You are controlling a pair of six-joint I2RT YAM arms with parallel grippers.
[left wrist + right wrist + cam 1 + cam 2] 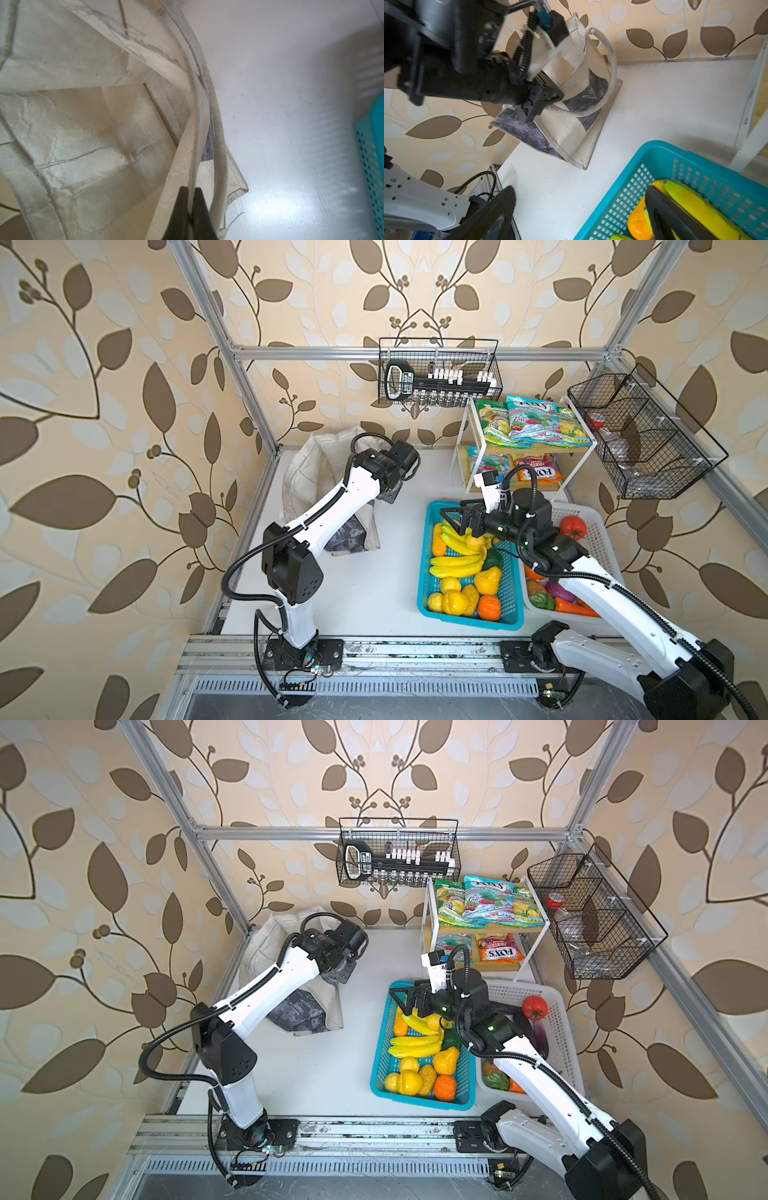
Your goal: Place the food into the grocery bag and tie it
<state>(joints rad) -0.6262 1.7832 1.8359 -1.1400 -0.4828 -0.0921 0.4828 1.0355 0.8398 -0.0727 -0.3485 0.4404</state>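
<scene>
Nearest the front rail, the blue basket (424,564) holds the toy produce. The right gripper (459,522) hangs over its far end with jaws spread wide and nothing between them, one finger just above the bananas (457,541). Fruit lies crowded here, so a closing grip may pinch two pieces at once or snag on the basket's wall, and glossy skins will likely slide out of a shallow bite. Beside it the white basket (598,531) shows a tomato (573,526), but the right arm covers most of its other contents. Further back on the left stands the grocery bag (571,133), slumped against the wall corner with its mouth gaping. The left gripper (190,190) is clamped flat on the thin cream rim of that mouth, with a handle (611,62) looping just beside the jaws. The pinch takes only the fabric's edge, so a pull could slip it free and let the mouth fold shut. The loose handle might also fall across the opening as food comes in. No food shows in the part of the bag's inside that is visible. In both top views the wrist hides the left jaws. Farthest back, sweet packets (532,418) lie on the white shelf (461,456), the lower ones partly hidden by the right wrist.
</scene>
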